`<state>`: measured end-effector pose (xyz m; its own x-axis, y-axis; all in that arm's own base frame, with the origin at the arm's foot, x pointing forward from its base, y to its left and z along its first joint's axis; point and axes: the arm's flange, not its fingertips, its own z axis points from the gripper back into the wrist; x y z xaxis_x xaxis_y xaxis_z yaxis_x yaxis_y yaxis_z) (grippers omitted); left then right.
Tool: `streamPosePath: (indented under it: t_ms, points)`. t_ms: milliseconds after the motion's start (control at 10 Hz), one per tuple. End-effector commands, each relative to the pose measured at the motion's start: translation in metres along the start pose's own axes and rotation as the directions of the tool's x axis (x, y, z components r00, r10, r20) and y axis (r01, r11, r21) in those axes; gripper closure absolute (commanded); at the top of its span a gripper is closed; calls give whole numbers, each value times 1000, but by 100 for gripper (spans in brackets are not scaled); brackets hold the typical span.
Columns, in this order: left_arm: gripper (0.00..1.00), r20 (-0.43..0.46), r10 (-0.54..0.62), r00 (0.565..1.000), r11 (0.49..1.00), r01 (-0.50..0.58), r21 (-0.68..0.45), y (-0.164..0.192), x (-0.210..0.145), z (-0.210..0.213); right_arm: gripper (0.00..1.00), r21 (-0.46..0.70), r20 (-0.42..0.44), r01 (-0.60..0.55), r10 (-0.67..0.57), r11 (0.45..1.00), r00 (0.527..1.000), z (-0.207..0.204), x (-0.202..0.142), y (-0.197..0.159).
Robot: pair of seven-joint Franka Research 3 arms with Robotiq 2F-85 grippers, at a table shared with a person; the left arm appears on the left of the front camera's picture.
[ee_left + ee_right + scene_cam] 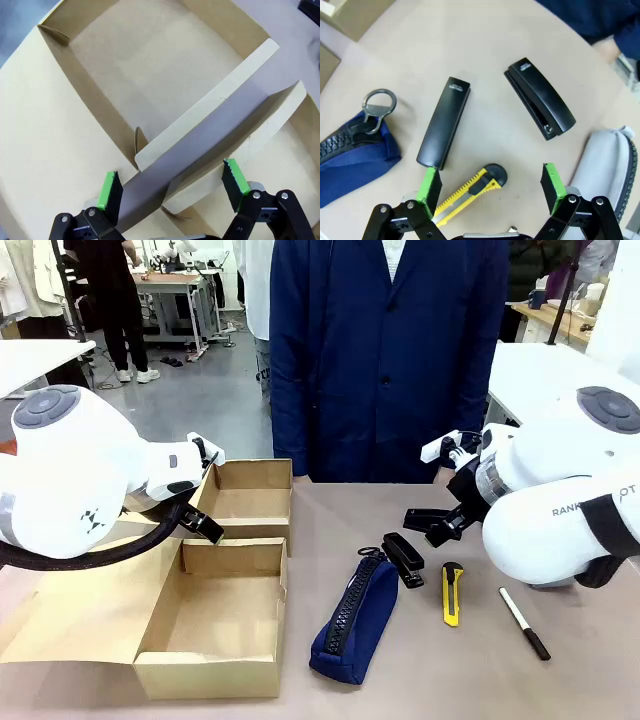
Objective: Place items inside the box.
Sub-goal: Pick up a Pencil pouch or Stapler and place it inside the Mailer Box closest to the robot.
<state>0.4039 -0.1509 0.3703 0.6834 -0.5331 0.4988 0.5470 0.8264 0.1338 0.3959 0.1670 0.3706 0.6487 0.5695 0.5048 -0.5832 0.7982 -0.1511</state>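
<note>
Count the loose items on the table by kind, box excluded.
Zip pouches: 2 (navy pouch, grey pouch)
Black staplers: 2 (one stapler by the navy, other stapler by the grey)
Utility knife: 1
Marker pen: 1
Total: 6

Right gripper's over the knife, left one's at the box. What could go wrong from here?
1. The open right gripper hangs over the utility knife, and a black stapler lies close beside it; descending could nudge the stapler or pinch both.
2. The open left gripper straddles a cardboard flap of the box; a sideways move might bend it, and that arm may block a drop-off.
</note>
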Motion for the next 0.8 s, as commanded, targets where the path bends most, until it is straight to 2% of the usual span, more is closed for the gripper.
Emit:
streamPosePath:
  t_ms: [0, 700]
  points:
    - [0, 0, 0, 1000, 1000, 0, 0, 0, 0, 0, 0, 0, 0, 0, 0, 1000, 1000, 0, 0, 0]
    - [0, 0, 0, 1000, 1000, 0, 0, 0, 0, 0, 0, 0, 0, 0, 0, 1000, 1000, 0, 0, 0]
